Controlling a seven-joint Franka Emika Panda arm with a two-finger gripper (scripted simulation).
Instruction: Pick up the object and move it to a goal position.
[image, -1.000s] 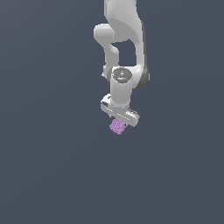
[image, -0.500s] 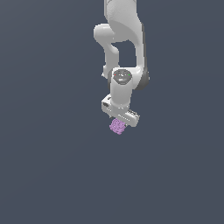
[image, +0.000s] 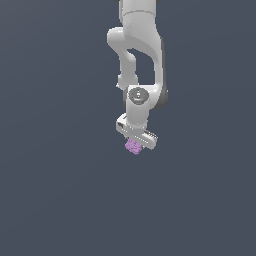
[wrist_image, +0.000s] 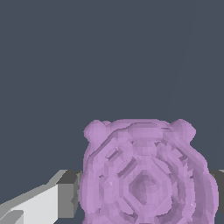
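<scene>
Purple object (image: 133, 146) in tool (image: 135, 145)

Object (wrist_image: 146, 175): matt light-purple, bumpy, ridged surface. Tool (image: 136, 144): smooth white plastic-looking shell, faint sheen; grey finger (wrist_image: 70, 197) looked matt.

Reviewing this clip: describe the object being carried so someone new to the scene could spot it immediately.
Follow the white Panda arm down to its gripper. The light-purple lumpy object sits directly beneath it, between the jaws. It is the only coloured thing against the plain dark grey background, with a bumpy, roughly cube-like shape.
</scene>
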